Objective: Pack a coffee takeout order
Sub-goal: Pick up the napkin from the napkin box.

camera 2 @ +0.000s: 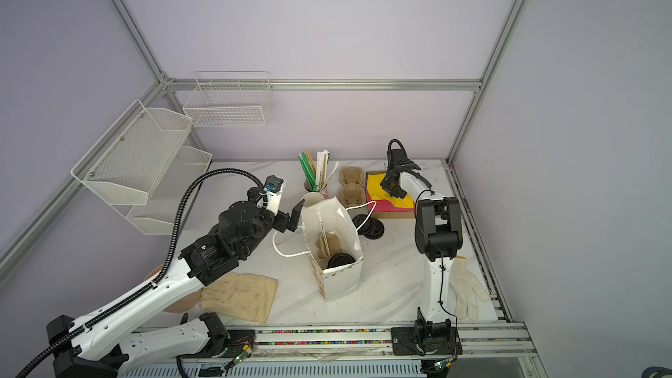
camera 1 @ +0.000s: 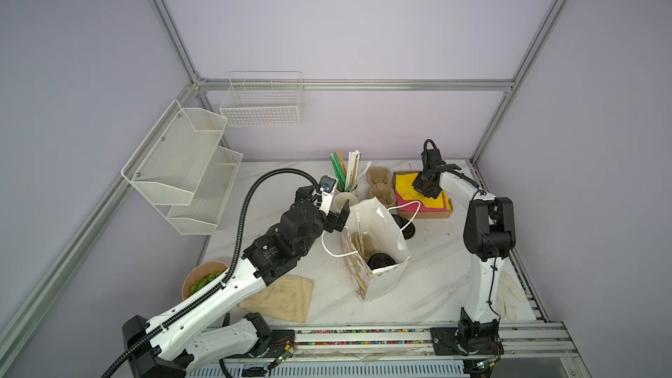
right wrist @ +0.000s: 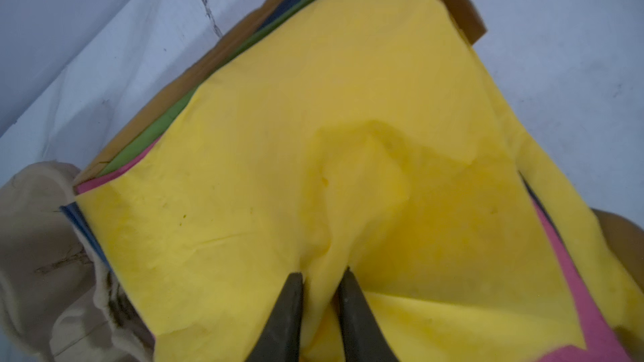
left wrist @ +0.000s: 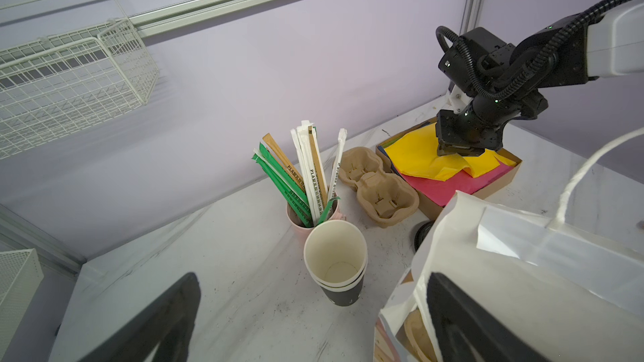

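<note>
Your right jaws pinch a raised fold of the yellow sheet, which lies on the pink sheet in the cardboard box. Your left jaws stand spread wide at the rim of the white bag, where a lidded cup sits.

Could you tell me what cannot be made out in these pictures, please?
- Lidded cup in the paper bag: both top views show only its lid; the bag wall hides the body.
- Sheets under the yellow sheet: right wrist view, it covers all but their edges.
- Right gripper: whether clamped, unclear; the fold hides the contact.
- Bowl: a top view, left arm crosses it.
</note>
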You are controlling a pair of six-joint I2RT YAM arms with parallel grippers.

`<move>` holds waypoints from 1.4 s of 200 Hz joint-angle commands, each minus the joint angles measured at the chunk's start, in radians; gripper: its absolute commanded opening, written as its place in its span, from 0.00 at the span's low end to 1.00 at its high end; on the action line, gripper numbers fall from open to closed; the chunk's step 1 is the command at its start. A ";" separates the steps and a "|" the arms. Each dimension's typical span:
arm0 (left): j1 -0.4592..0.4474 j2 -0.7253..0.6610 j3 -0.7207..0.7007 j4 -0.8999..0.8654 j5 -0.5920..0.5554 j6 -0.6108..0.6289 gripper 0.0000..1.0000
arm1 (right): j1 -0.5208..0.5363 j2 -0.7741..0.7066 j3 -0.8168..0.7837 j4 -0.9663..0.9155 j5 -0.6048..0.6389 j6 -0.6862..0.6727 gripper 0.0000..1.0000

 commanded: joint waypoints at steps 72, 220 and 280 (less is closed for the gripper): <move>0.006 -0.005 -0.031 0.036 0.009 0.019 1.00 | -0.001 -0.102 -0.026 0.007 0.020 0.019 0.11; 0.006 -0.053 -0.053 0.071 -0.009 -0.022 1.00 | 0.000 -0.861 -0.329 0.339 -0.176 0.047 0.00; 0.010 -0.072 -0.059 0.083 -0.004 -0.044 1.00 | 0.039 -1.039 -0.328 0.505 -0.514 -0.020 0.00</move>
